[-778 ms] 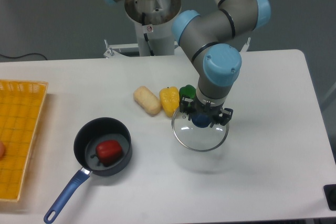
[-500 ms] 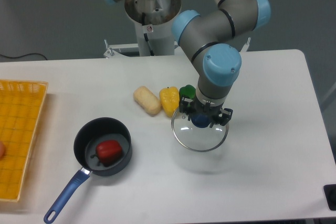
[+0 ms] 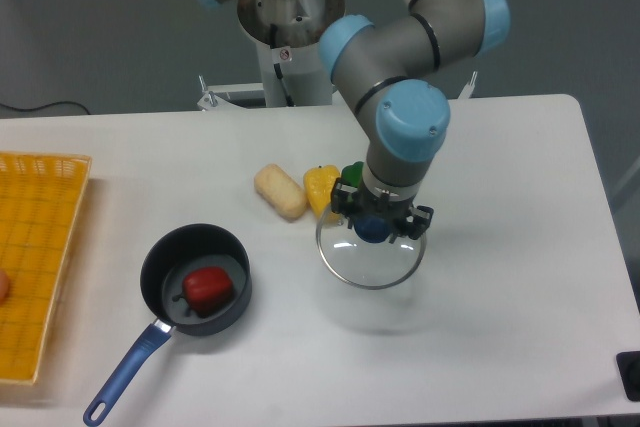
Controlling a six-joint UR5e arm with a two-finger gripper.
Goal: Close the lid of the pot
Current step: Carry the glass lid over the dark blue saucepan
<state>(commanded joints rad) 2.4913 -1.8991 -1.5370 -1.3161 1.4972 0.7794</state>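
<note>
The gripper (image 3: pixel 373 228), clamped on the knob of the lid (image 3: pixel 367 257), has shifted slightly left since a moment ago, toward the open pot (image 3: pixel 195 279) at lower left; the carry seems begun.

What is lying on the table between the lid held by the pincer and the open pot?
In the camera view, nothing: only bare white table separates the lid from the pot. The bread roll and yellow pepper lie behind that stretch.

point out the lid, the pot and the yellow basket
lid (image 3: pixel 368 259), fixed camera, on the clear glass below the knob
pot (image 3: pixel 170 257), fixed camera, on the inner wall
yellow mesh basket (image 3: pixel 35 247), fixed camera, on its mesh floor
</note>
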